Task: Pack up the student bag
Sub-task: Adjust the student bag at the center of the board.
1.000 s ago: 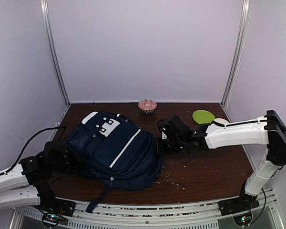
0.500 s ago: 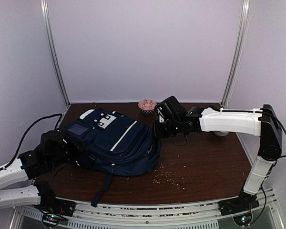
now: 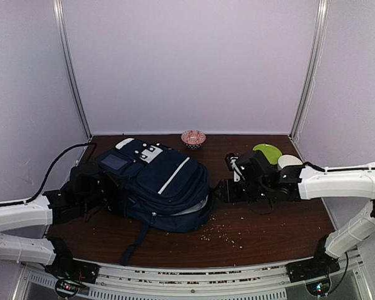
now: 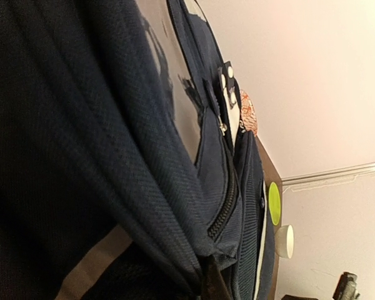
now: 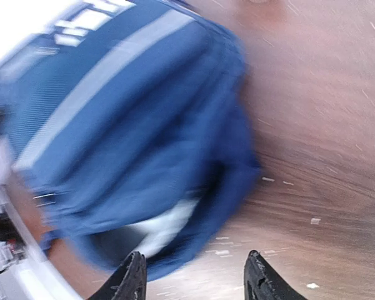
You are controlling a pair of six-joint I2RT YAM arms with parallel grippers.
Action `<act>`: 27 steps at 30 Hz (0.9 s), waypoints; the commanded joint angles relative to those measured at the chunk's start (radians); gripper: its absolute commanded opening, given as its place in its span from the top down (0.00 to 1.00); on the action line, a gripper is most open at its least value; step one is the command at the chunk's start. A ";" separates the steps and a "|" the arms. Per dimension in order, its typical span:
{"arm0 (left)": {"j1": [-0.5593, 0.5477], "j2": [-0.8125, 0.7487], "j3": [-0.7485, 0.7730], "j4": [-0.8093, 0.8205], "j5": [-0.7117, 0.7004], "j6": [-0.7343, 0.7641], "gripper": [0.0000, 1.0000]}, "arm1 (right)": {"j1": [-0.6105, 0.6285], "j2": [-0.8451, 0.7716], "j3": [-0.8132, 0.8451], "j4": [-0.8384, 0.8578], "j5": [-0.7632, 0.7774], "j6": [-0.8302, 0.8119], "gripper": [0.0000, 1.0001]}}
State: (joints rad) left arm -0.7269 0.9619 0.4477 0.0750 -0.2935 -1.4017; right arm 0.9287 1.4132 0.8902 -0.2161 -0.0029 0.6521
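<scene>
Top external view: seemed barely begun, bag gaping on surface, right fingers spread wide and empty, grip of left fingers impossible to tell.

We had the student bag lying on the left half of the table, one strap trailing off its near side towards the near edge. The left gripper had hold of the bag's left end. The right gripper sat just right of the bag, fingers apart with nothing between them. We saw a small bowl behind the bag at the far edge, about mid-table. A plate lay far right, with a cup just beside it on its right, nearer. Crumbs lay scattered on the table, near-right of the bag.
</scene>
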 commanded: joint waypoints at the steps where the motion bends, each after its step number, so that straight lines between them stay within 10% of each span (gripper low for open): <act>1: 0.001 -0.004 0.059 0.226 0.051 0.005 1.00 | 0.087 -0.088 -0.028 0.111 0.045 0.012 0.46; 19: -0.002 -0.150 -0.027 0.173 0.017 0.044 1.00 | -0.028 0.168 -0.096 0.343 -0.108 0.581 0.42; 27: -0.001 -0.114 -0.028 0.200 0.046 0.060 1.00 | -0.061 0.314 0.047 0.314 -0.184 0.473 0.77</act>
State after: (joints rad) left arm -0.7254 0.8455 0.4000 0.0967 -0.2752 -1.3792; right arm 0.8902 1.6836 0.8326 0.1253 -0.1616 1.1835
